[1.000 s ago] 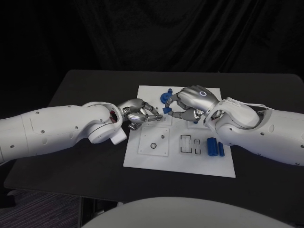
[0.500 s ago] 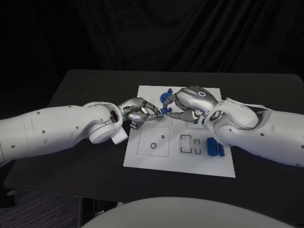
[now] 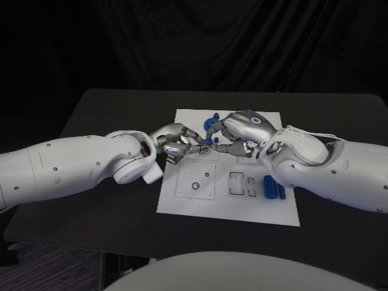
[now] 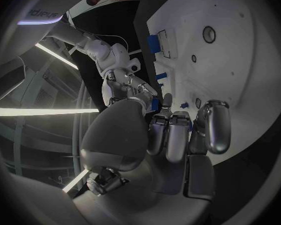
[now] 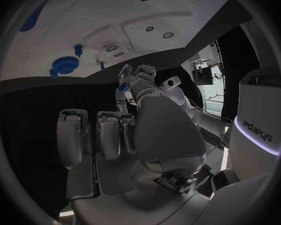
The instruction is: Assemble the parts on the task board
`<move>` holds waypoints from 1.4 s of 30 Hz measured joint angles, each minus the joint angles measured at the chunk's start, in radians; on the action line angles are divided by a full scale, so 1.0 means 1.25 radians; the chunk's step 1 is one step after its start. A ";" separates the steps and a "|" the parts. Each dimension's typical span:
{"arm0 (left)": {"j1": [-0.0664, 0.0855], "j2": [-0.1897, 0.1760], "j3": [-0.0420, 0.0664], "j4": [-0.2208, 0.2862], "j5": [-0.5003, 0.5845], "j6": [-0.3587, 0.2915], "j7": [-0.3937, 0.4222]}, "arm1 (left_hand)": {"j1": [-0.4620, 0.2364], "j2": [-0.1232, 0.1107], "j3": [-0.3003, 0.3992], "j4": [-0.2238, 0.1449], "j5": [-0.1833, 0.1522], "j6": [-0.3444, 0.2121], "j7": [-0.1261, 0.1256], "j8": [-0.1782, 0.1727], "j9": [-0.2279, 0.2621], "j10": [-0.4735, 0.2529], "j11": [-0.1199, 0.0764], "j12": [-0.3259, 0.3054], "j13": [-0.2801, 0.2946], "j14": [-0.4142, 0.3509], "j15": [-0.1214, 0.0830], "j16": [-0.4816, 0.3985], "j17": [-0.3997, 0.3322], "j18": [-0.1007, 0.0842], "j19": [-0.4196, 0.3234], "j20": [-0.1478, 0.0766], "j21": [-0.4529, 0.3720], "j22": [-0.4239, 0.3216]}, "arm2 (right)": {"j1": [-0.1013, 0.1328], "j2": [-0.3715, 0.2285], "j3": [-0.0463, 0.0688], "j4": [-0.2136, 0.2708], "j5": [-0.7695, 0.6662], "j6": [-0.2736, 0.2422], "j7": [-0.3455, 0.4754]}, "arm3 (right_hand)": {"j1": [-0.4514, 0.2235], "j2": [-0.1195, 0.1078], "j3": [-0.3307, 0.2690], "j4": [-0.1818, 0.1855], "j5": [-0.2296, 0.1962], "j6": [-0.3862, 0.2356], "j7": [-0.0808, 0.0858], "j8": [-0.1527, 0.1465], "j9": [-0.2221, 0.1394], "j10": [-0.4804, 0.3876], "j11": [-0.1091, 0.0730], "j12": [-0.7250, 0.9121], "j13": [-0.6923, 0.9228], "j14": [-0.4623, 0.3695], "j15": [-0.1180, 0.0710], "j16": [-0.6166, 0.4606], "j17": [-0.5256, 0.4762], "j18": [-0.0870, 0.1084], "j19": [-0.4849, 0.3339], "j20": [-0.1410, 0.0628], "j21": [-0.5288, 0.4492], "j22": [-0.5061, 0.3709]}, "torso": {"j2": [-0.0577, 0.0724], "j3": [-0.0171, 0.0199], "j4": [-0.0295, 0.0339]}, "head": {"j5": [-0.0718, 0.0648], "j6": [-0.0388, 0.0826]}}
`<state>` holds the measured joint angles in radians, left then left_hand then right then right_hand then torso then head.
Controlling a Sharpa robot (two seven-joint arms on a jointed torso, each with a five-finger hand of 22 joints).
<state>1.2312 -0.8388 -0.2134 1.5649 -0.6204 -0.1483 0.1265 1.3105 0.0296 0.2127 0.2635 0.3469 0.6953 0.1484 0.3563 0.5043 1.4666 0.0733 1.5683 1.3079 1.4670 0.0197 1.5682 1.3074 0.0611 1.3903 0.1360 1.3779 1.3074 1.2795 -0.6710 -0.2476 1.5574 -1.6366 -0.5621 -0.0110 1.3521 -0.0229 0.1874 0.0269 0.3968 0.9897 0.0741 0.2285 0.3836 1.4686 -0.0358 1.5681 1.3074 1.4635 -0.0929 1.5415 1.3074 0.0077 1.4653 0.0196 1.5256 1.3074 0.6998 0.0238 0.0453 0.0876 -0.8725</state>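
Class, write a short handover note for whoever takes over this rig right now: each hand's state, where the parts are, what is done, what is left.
Left hand and right hand meet fingertip to fingertip over the task board, with a small blue part between them; which hand holds it cannot be told.
A blue gear and a peg stand at the board's far end.
Two blue bars lie loose near the board's right edge.
The rectangular slots are unfilled; most assembly remains.

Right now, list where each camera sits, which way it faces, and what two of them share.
Head view: on the head, looking down at the black table and task board; both arms, left hand, right hand.
Left wrist view: behind the left hand, facing the task board.
Right wrist view: behind the right hand, facing the blue gear.
Shared: both wrist views show the board and the opposite hand.
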 measured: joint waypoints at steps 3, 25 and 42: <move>0.000 0.000 0.000 0.000 0.000 -0.003 0.007 | 0.010 0.001 -0.002 -0.002 0.013 0.000 0.000 0.004 -0.002 0.000 0.000 0.000 0.000 0.000 0.000 0.000 0.000 0.000 0.000 0.000 0.000 0.000 | 0.000 0.000 0.000 0.000 0.000 0.000 0.000 | 0.001 0.000 0.000 0.000 -0.002 0.000 0.000 0.000 0.000 0.000 0.000 0.000 0.000 0.000 0.000 0.000 0.000 0.000 0.000 0.000 0.000 0.000 | 0.000 0.0000 0.0001 | 0.002 0.000; -0.001 0.000 0.000 -0.006 0.009 -0.010 0.043 | 0.007 -0.005 -0.045 0.021 0.054 0.012 -0.006 0.042 -0.006 0.000 0.000 0.000 0.000 0.000 0.000 0.000 0.000 0.000 -0.001 -0.005 -0.003 0.000 | 0.000 -0.001 0.000 0.001 0.001 0.003 0.002 | 0.006 0.003 0.002 -0.007 -0.002 0.003 0.003 0.000 0.000 -0.003 0.003 0.000 0.000 0.000 0.000 0.000 0.000 0.000 0.000 0.000 0.000 0.000 | 0.000 0.0004 0.0002 | 0.006 0.000; -0.002 0.002 0.000 -0.013 0.015 -0.009 0.049 | -0.027 0.022 -0.062 0.024 0.056 0.022 -0.010 0.056 -0.018 0.000 -0.006 0.000 0.000 0.000 0.000 0.000 0.000 0.000 -0.002 -0.005 -0.006 0.000 | 0.000 -0.003 0.000 0.001 0.001 0.004 0.003 | 0.014 -0.003 0.001 -0.007 -0.002 0.003 0.003 0.000 0.000 -0.003 0.003 0.000 0.000 0.000 0.000 0.000 0.000 0.000 0.000 0.000 0.000 0.000 | 0.001 0.0002 0.0006 | 0.008 0.000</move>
<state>1.2286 -0.8364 -0.2136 1.5492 -0.6013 -0.1596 0.1872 1.2770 0.0574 0.1353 0.2936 0.4170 0.7222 0.1357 0.4260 0.4823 1.4670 0.0662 1.5684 1.3081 1.4670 0.0196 1.5682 1.3074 0.0611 1.3882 0.1296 1.3704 1.3074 1.2795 -0.6742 -0.2475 1.5591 -1.6355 -0.5569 -0.0071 1.3692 -0.0264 0.1890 0.0176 0.3943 0.9931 0.0775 0.2286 0.3836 1.4648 -0.0320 1.5681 1.3080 1.4635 -0.0928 1.5415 1.3074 0.0078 1.4653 0.0196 1.5256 1.3073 0.7008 0.0240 0.0460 0.0970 -0.8725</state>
